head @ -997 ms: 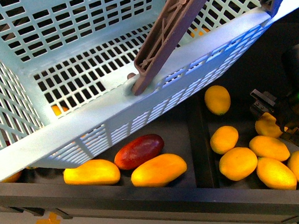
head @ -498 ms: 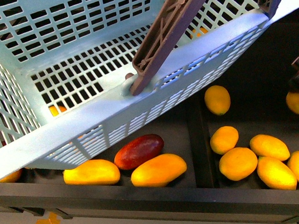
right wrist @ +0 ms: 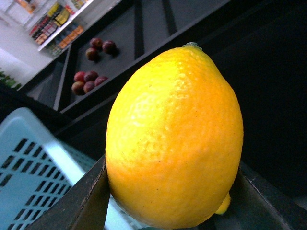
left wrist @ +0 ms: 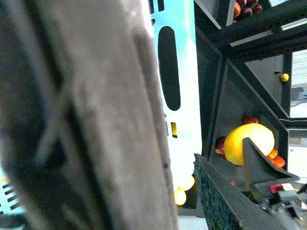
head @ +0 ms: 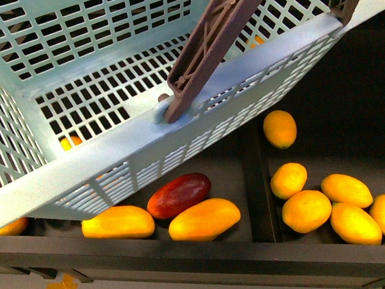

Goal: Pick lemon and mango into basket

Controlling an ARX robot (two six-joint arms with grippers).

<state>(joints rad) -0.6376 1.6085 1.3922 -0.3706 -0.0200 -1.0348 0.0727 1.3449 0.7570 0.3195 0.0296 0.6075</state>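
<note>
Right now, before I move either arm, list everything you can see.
basket: one, pale turquoise, brown handles, tilted above the left bin.
lemons: six, yellow, right bin; a seventh in the right gripper.
mangoes: at least two, yellow-orange, left bin.
red mango: one, dark red, left bin.
small dark fruit: several, dark red, back shelf.
right gripper: black, shut on the lemon.
left gripper: black, beside a basket handle; grip unclear.
</note>
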